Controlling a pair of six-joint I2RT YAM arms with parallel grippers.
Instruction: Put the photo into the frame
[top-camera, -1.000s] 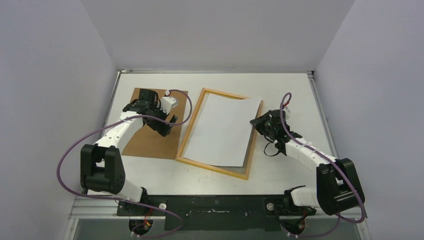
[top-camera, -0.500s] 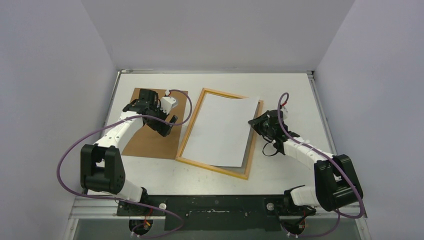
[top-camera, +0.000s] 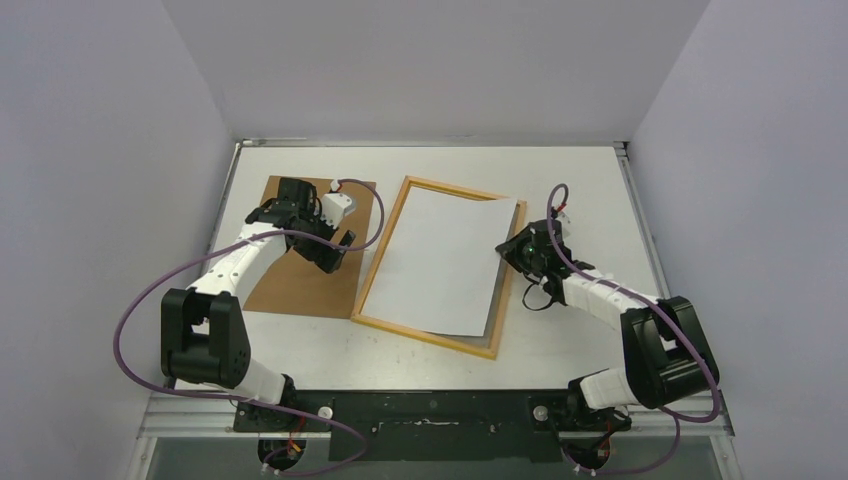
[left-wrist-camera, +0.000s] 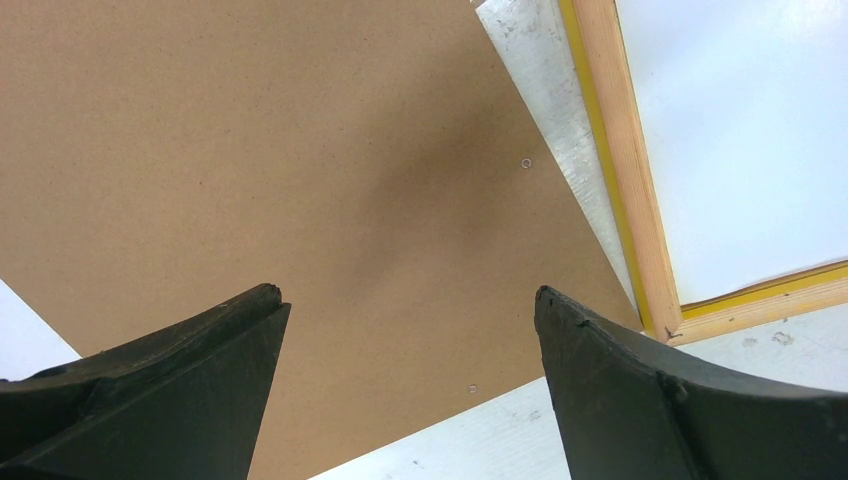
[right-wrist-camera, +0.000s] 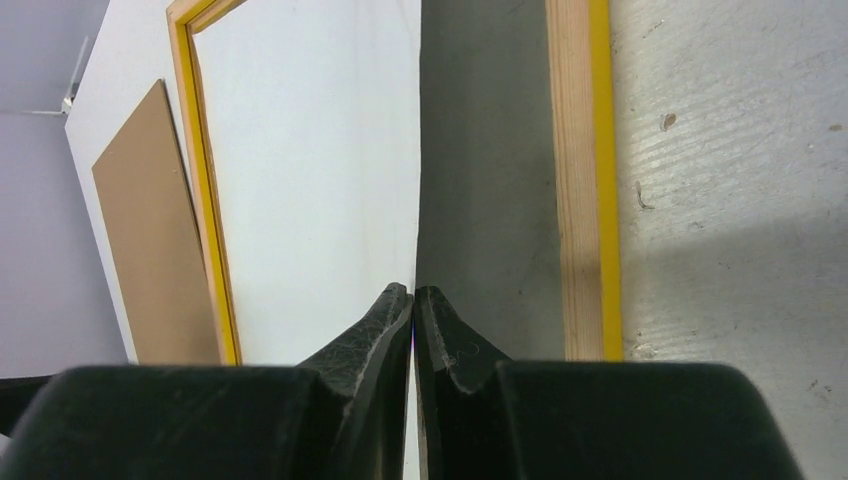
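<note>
Two-fingered right gripper (right-wrist-camera: 414, 292), pinching the photo (top-camera: 440, 262), is holding still; left gripper (left-wrist-camera: 405, 295) is staying spread.

The left gripper (left-wrist-camera: 407, 300) hangs spread wide over the brown backing panel (left-wrist-camera: 250, 150).
Right of the panel, past a strip of table (left-wrist-camera: 545, 60), lies a corner of the frame (left-wrist-camera: 625, 180), the photo (left-wrist-camera: 740, 120) white inside it.
</note>
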